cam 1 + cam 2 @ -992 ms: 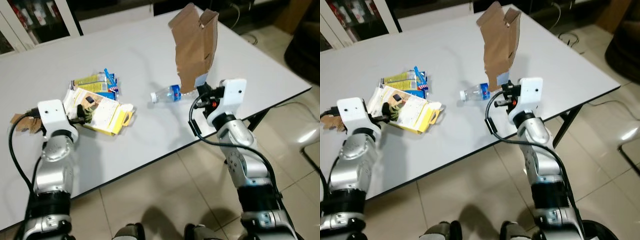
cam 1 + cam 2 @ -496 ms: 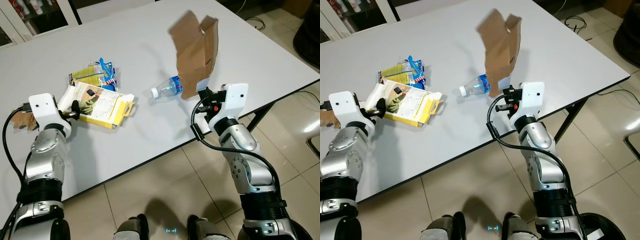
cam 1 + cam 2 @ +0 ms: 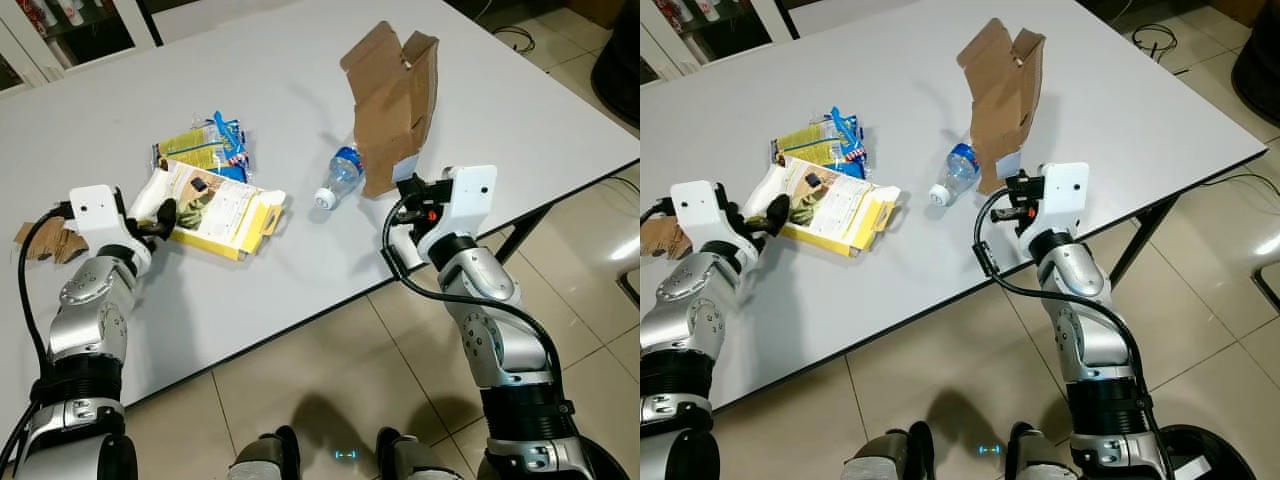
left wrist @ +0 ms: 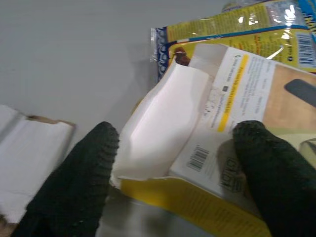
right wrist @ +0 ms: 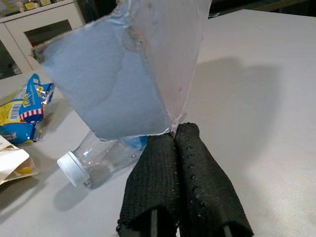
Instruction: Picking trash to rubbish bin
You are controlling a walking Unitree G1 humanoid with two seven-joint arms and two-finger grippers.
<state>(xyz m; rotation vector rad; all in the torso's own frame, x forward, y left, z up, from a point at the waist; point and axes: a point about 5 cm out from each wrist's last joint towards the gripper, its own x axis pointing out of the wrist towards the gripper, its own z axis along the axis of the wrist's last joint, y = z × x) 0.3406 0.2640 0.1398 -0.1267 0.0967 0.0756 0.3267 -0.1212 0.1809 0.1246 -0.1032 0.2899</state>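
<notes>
On a white worktop (image 3: 250, 330), the right end effector (image 5: 174, 140), right of centre, pinches an upright torn cardboard box (image 3: 392, 95) beside a plastic bottle (image 3: 341, 177), while the left end effector (image 4: 173, 163), centre left, spreads around a yellow-and-white carton (image 3: 212, 208) near snack wrappers (image 3: 200, 150).

White bench (image 3: 300, 130) fills upper frame, tiled floor (image 3: 330, 400) below. On bench: yellow carton (image 3: 215, 205) centre-left, snack wrappers (image 3: 205, 150) just above it, clear plastic bottle (image 3: 340, 178) centre, torn cardboard scraps (image 3: 45, 243) far left.
</notes>
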